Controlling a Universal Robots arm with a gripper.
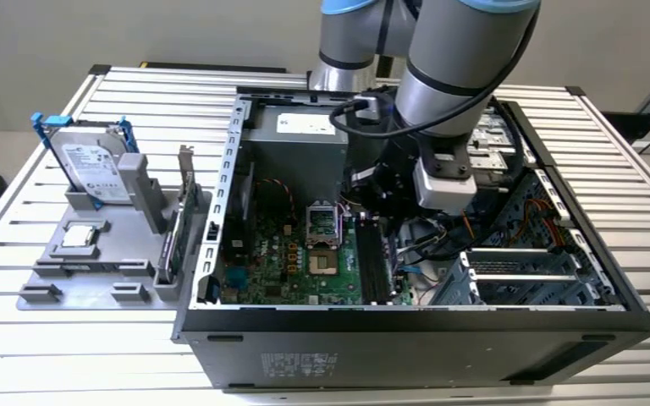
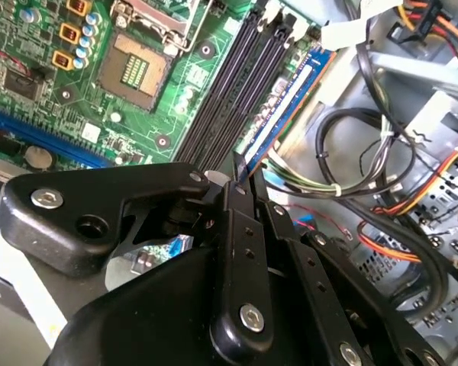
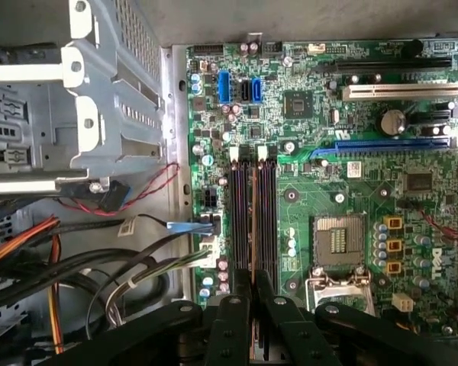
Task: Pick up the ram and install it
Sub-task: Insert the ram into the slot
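The ram is a thin stick seen edge-on, running in line with the black memory slots on the green motherboard. In the second wrist view its bluish side with a white label lies along the outermost slot. My gripper is shut on the middle of the ram, its black fingers pinching it from both sides. Whether the stick sits in a slot or hovers just over it, I cannot tell. In the exterior view the arm's wrist reaches down into the open computer case.
Bundled cables and a metal drive cage crowd one side of the slots; the CPU socket lies on the other. At the exterior view's left, a grey holder carries a hard drive and an upright card.
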